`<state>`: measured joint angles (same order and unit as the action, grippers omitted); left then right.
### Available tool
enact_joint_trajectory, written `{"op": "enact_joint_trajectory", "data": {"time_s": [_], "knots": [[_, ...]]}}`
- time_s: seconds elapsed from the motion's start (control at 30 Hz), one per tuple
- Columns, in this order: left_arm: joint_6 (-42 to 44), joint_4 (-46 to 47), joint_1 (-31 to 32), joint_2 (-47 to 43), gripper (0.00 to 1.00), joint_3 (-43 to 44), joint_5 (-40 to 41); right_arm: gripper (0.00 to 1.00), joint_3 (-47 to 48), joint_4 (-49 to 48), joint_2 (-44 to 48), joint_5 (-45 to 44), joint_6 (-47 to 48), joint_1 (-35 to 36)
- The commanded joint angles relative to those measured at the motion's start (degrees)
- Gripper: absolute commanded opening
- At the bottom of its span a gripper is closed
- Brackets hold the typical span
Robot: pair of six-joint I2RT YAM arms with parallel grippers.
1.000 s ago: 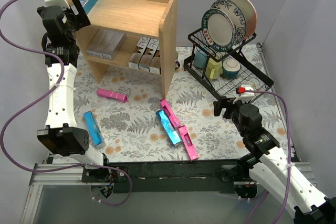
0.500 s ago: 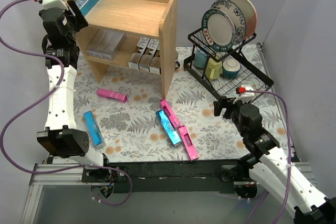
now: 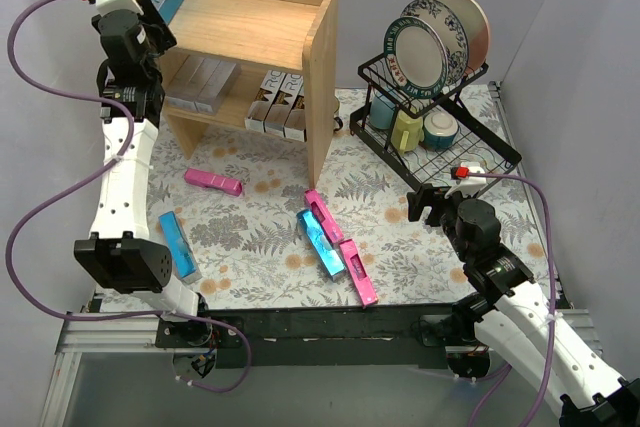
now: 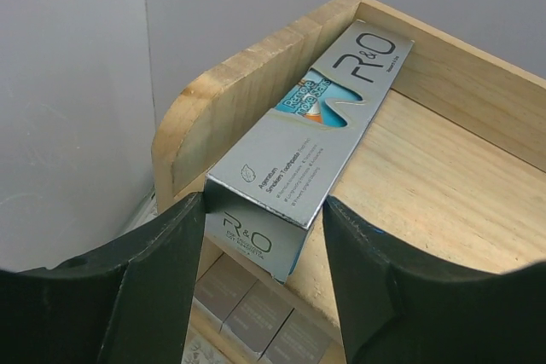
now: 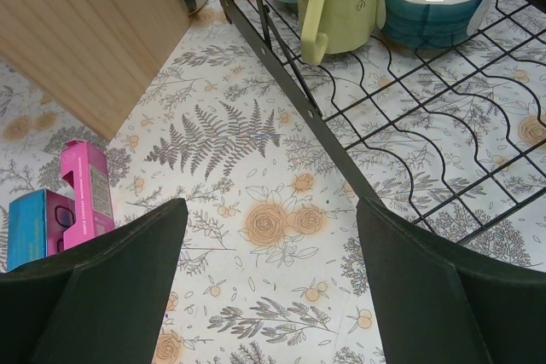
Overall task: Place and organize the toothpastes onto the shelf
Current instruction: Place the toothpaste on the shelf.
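At the upper left, my left gripper [image 3: 152, 22] has its jaws drawn in against both long sides of the silver carton [image 4: 316, 134]. As far as I can judge, it grips the near end. The carton lies on the top tier of the shelf [image 3: 320, 87], close along the left rim, with its near end jutting past the edge (hugging the rim leaves room beside it). Lower centre, a pink carton [image 3: 212, 181] and others lie loose on the worktop [image 3: 250, 237]. At the right, my right gripper [image 5: 271, 210] hangs wide open and empty by the dish rack [image 3: 440, 137], out of the way.

Plain grey walls [image 3: 600, 47] around a floral-print tabletop [image 3: 250, 232], in soft even light.
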<state>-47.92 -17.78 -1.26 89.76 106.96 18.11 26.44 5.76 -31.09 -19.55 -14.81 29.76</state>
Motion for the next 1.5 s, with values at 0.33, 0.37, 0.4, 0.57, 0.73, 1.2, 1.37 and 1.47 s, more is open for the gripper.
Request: {"op": "enact_joint_trajectory", "data": {"time_s": [0.33, 0.37, 0.4, 0.57, 0.73, 1.2, 1.37, 1.47], "knots": [[0.6, -0.5, 0.5, 0.9, 0.69, 3.0, 8.1, 0.89, 0.0, -2.8, 1.0, -0.9, 0.1, 0.3], [0.5, -0.6, 0.5, 0.7, 0.71, 3.1, 8.0, 0.89, 0.0, -2.7, 1.1, -0.8, 0.2, 0.3], [0.5, -0.7, 0.5, 0.5, 0.72, 3.2, 7.7, 0.89, 0.2, -2.7, 1.0, -1.0, 0.2, 0.3], [-0.2, -1.5, 0.4, -1.3, 0.83, 4.3, 7.3, 0.89, 0.3, -2.2, 1.5, -1.0, 0.1, 0.3], [-2.2, -2.7, 0.5, -4.8, 0.92, 6.0, 3.4, 0.89, 1.1, -1.8, 1.3, -0.3, 0.4, 0.3], [-15.4, -11.4, 0.5, -31.9, 0.98, -27.4, 2.9, 0.89, 0.7, -0.6, 1.3, 6.3, 0.4, 0.3], [-20.0, -16.4, 0.5, -38.2, 0.98, -40.5, 11.1, 0.88, 0.1, -1.6, 0.3, 8.6, 0.3, 0.3], [-23.5, -17.2, 0.4, -39.5, 0.98, -48.3, 14.1, 0.88, 0.2, -1.8, -0.5, 9.4, 0.4, 0.3]]}}
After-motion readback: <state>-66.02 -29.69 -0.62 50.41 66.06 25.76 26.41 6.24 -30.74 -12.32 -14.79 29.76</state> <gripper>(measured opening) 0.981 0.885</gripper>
